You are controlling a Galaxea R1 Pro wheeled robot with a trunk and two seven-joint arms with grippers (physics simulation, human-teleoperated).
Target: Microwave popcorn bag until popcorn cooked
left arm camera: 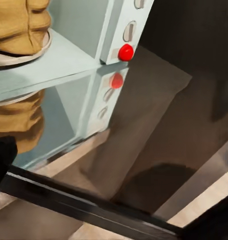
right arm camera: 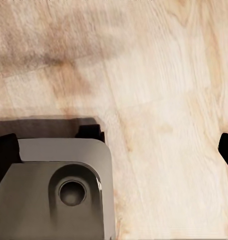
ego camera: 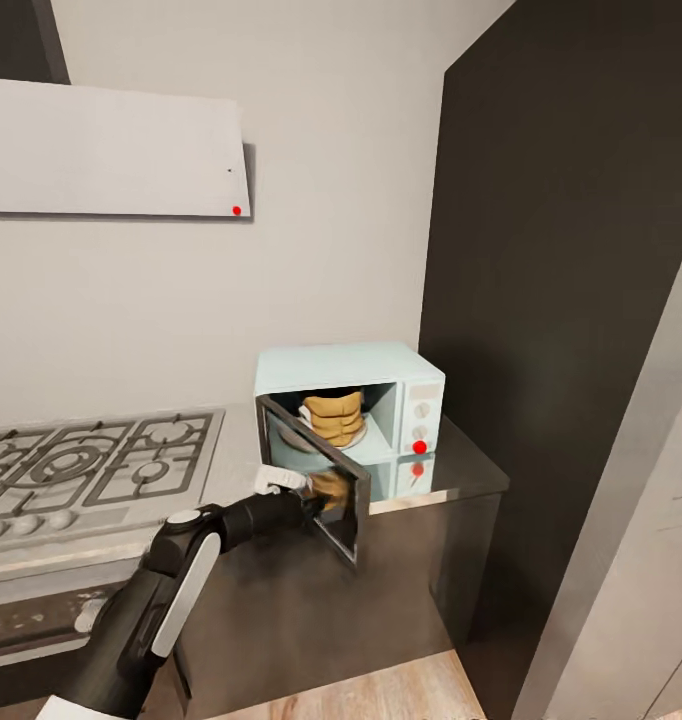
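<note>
The left gripper [ego camera: 316,497] sits at the microwave [ego camera: 349,420] door's edge; its jaw state I cannot tell. The popcorn bag [ego camera: 333,417] stands inside the microwave, so next probably comes swinging the door shut.

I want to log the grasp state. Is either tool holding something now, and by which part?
The bag sits free inside the microwave. The left tool is at the open door; whether it grips the door cannot be told. The right tool holds nothing.

Glossy black left arm [ego camera: 146,610] with white side panel, grey joint cap, white wrist band, grey base [right arm camera: 53,195]
</note>
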